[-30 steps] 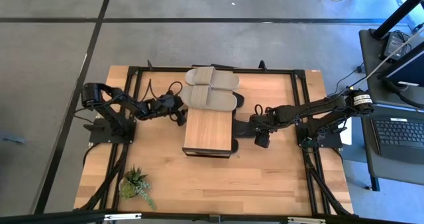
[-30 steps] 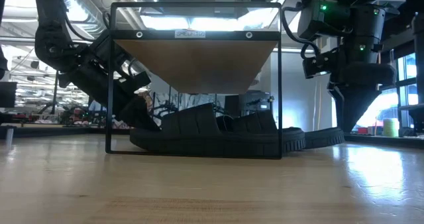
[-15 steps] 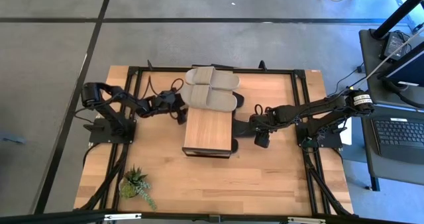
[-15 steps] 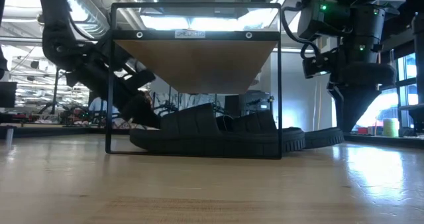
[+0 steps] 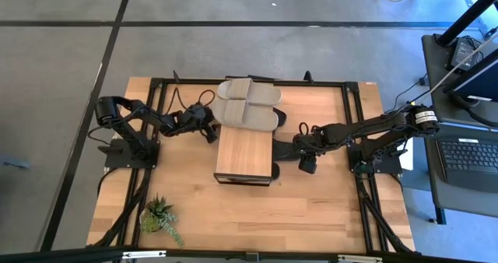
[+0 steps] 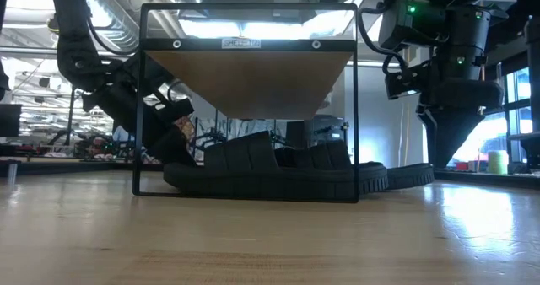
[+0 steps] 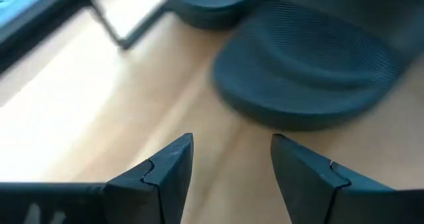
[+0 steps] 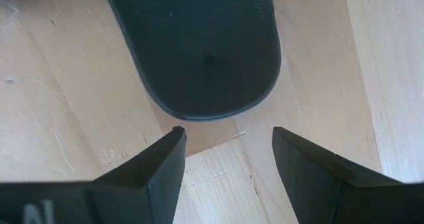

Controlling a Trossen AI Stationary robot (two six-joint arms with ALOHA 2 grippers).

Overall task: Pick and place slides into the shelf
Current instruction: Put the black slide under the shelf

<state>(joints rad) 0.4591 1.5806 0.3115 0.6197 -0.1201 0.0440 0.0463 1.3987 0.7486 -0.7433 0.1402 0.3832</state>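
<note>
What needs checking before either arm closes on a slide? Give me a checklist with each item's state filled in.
1. Left gripper open and holding nothing: ok.
2. Right gripper open and holding nothing: ok.
3. Black slide lined up ahead of the right gripper, heel toward it, on bare table: ok.
4. Dark slide within the left gripper's span: not ok, it lies ahead and off to one side.
5. Beige slides seated on the shelf top: ok, at its far end.
6. Free room under the shelf for more slides: cannot tell; the low view shows black slides already there.
</note>
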